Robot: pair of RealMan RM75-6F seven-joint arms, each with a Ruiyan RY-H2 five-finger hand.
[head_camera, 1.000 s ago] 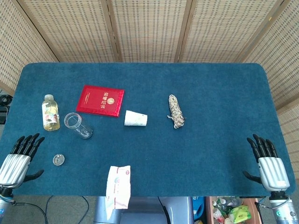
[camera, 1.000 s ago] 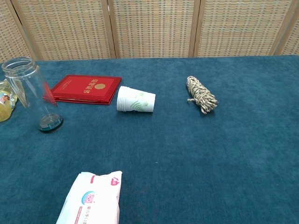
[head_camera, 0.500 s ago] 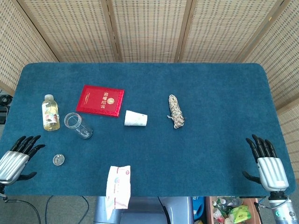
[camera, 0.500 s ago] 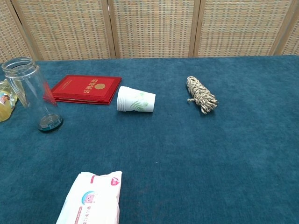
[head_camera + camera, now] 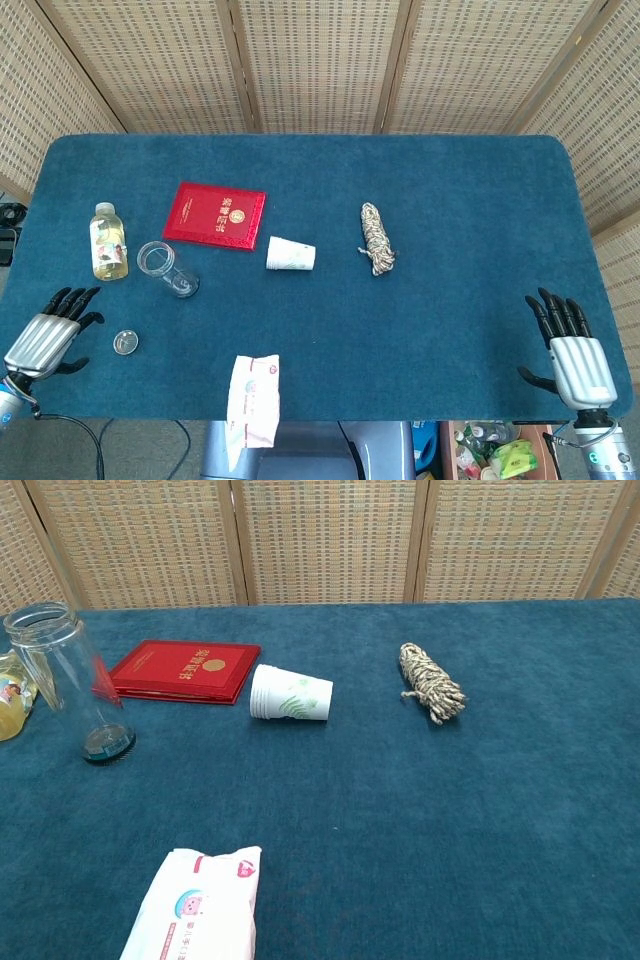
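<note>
Blue cloth table [image 5: 450,200] fills the scene, and both hands are at its near edge, low and out of the chest view. Left hand [image 5: 45,335] lies palm down with fingers spread, holding nothing; nearest to it is the small round lid [image 5: 124,343], just beside its fingertips, flat on the cloth. Right hand [image 5: 572,352] hovers far across at the opposite corner, fingers apart and empty, well apart from everything. Behind the lid stands the open glass jar [image 5: 68,680], upright, with the yellow drink bottle [image 5: 107,241] lying beside it. The red booklet [image 5: 182,670] lies flat, the tissue pack [image 5: 200,905] overhangs the front edge, the paper cup [image 5: 289,694] is tipped on its side, and the rope bundle [image 5: 430,683] lies alone.
</note>
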